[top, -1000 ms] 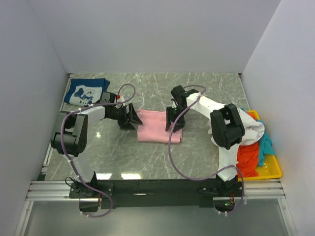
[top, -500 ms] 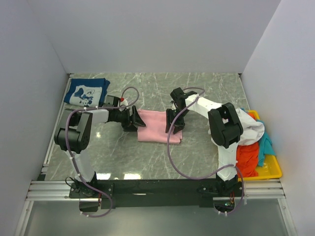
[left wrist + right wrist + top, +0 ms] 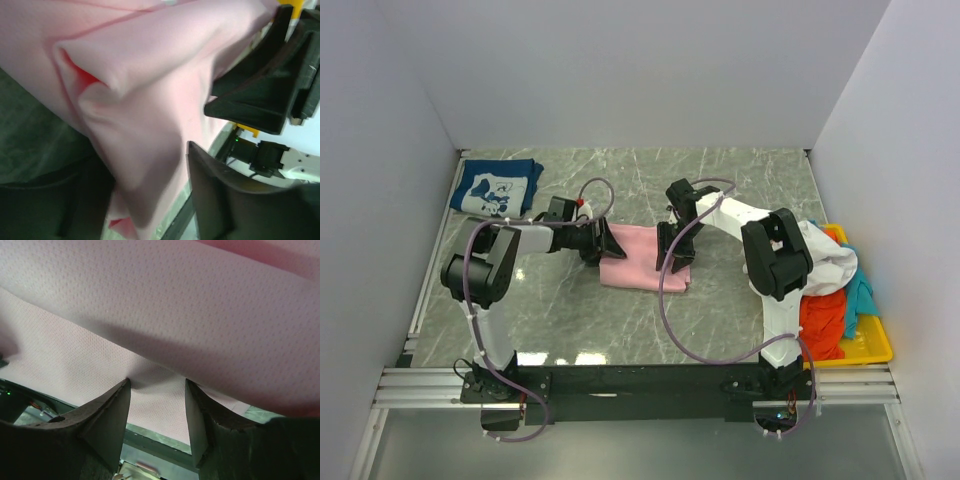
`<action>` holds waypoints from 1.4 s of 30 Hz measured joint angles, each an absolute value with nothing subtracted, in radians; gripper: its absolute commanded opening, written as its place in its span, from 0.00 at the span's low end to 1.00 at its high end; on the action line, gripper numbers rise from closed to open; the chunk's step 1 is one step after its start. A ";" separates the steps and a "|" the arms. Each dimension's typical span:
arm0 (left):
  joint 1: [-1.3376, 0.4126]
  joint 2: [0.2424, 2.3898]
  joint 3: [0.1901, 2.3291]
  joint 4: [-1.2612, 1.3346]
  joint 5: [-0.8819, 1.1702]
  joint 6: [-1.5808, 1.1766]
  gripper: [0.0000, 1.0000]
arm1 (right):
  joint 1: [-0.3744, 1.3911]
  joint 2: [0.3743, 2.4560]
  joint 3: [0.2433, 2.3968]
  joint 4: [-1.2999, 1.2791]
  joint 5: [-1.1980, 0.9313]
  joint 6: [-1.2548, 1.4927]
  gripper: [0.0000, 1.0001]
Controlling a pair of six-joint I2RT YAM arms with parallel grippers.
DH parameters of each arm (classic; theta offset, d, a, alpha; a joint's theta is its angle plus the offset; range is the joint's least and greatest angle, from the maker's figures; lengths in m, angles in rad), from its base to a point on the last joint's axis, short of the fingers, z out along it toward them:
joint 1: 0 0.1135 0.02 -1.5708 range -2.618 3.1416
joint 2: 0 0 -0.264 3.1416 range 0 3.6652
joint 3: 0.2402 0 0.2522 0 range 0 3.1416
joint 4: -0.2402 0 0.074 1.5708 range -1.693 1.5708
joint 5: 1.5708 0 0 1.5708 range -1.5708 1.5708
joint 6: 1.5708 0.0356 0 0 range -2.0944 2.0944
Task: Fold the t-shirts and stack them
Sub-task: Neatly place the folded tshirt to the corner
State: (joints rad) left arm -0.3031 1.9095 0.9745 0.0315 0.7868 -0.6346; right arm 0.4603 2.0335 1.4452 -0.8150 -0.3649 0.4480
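Your left claw (image 3: 603, 243) straddles the light-pink t-shirt's (image 3: 638, 258) bunched edge, grip unclear; your right claw (image 3: 672, 257) stands half-open, tips on the cloth.

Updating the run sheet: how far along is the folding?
Done: navy tee lies folded at the far left corner. In hand: pink tee, partly folded mid-table, left gripper and right gripper at its opposite sides. To do: white, orange-red and teal tees heaped on the yellow tray; nothing stacked yet.
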 measured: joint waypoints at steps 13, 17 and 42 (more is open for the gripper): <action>-0.329 1.976 1.099 -0.106 0.664 -0.622 0.00 | 0.460 2.033 1.439 -0.809 -0.377 0.448 0.54; -0.341 1.990 1.208 -0.245 0.548 -0.552 0.00 | 0.460 2.030 1.439 -0.811 -0.374 0.444 0.56; -0.121 2.075 1.823 -0.773 -0.167 0.001 0.00 | 0.458 1.939 1.388 -0.883 -0.304 0.395 0.56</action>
State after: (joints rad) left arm -0.1211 2.0750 1.8229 -0.7734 -0.1669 0.0006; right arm 0.4583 1.9388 1.3884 -0.8829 -0.3038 0.3950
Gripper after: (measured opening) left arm 0.047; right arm 0.561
